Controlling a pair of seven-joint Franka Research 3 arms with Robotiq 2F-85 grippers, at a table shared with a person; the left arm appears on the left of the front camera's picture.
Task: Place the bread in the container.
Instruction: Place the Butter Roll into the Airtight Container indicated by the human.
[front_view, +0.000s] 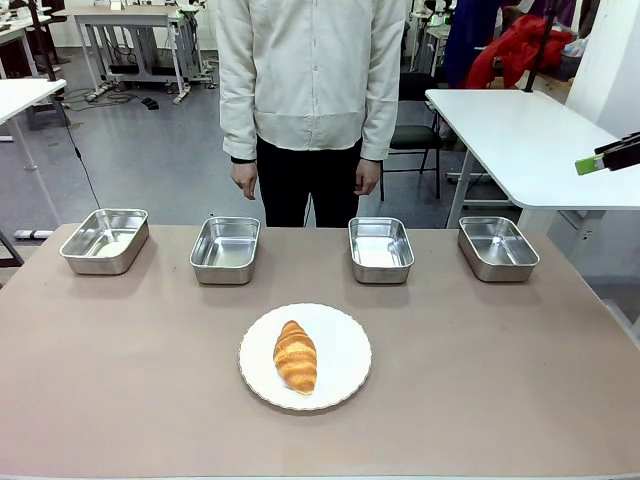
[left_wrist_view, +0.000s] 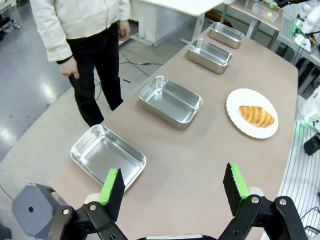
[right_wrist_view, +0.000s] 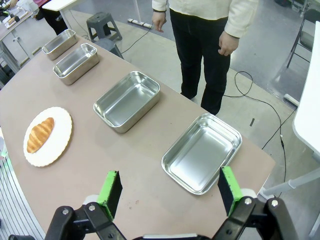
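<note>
The bread (front_view: 295, 356) pointed toward the person (front_view: 310, 80), midway between the left gripper (left_wrist_view: 173, 179) and right gripper (right_wrist_view: 169, 176), both with fingers apart.

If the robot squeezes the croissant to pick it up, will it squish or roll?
Probably squishy and light: the croissant has a puffy, ridged crust, so a hard squeeze would likely dent it. It lies flat on the white plate, ends tapered, so it likely won't roll far, though its glossy crust might slip a little.
</note>
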